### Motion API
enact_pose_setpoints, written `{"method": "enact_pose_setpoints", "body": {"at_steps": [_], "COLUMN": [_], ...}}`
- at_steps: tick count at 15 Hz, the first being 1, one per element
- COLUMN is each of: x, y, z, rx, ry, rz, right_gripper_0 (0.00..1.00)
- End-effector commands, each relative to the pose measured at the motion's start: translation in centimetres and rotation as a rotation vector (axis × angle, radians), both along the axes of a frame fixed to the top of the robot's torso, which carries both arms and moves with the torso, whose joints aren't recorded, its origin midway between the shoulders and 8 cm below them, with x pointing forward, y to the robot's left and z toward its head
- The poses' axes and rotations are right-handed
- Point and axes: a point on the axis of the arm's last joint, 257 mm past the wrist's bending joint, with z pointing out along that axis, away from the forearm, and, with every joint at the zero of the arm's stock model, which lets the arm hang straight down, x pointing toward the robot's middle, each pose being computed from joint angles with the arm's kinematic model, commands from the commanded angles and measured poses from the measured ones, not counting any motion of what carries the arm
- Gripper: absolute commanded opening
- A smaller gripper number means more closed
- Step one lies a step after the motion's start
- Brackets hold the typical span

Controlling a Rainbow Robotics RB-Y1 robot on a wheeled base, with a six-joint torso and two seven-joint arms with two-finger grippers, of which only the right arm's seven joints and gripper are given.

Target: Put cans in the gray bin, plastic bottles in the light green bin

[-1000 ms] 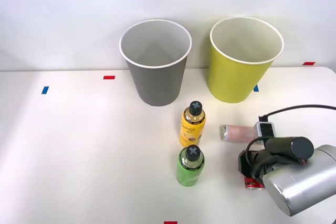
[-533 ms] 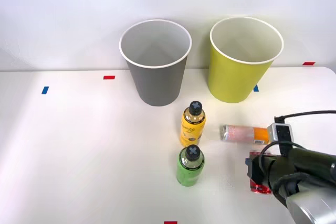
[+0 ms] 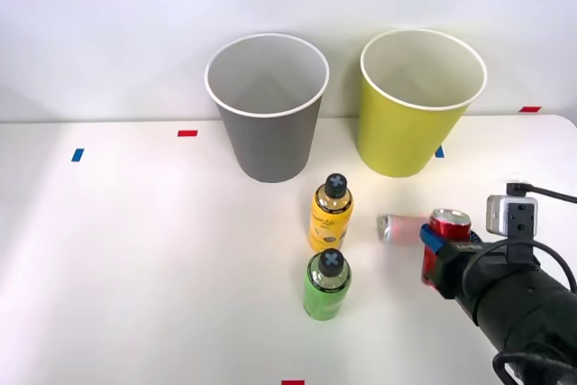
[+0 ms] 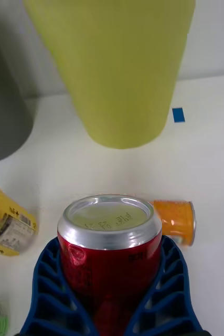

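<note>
My right gripper (image 3: pixel 440 259) is shut on the red can (image 3: pixel 448 228), held upright above the table at the right. In the right wrist view the red can (image 4: pixel 110 247) sits between my blue ribbed fingers (image 4: pixel 51 286), silver top up. The pale pink can (image 3: pixel 400 226) lies on its side just behind it, its orange end (image 4: pixel 177 221) showing past the red can. The yellow-orange bottle (image 3: pixel 331 215) and the green bottle (image 3: pixel 327 285) stand left of the gripper. The gray bin (image 3: pixel 267 107) and the light green bin (image 3: pixel 419 102) stand at the back.
Small red and blue tape marks (image 3: pixel 187 133) dot the white table (image 3: pixel 135 259). The wall runs close behind both bins. The table's left half holds nothing but tape marks.
My right gripper has lifted the red can off the table and carried it up and back toward the pink can. The gripper now sits higher in the front view.
</note>
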Motion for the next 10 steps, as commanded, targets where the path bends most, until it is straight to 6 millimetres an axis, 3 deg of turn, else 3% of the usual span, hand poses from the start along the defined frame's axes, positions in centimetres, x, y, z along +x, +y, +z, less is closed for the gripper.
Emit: {"method": "enact_pose_setpoints", "body": {"at_steps": [1, 5, 10], "x": [1.0, 2.0, 2.7], "y": [0.8, 1.9, 4.2], "z": [3.7, 7.3, 14.6], "rx": [0.049, 0.11, 0.279], "ry": [-0.149, -0.263, -0.465], "rz": [0.007, 0.032, 0.118], "right_gripper_0": [0.0, 0.0, 0.0]}}
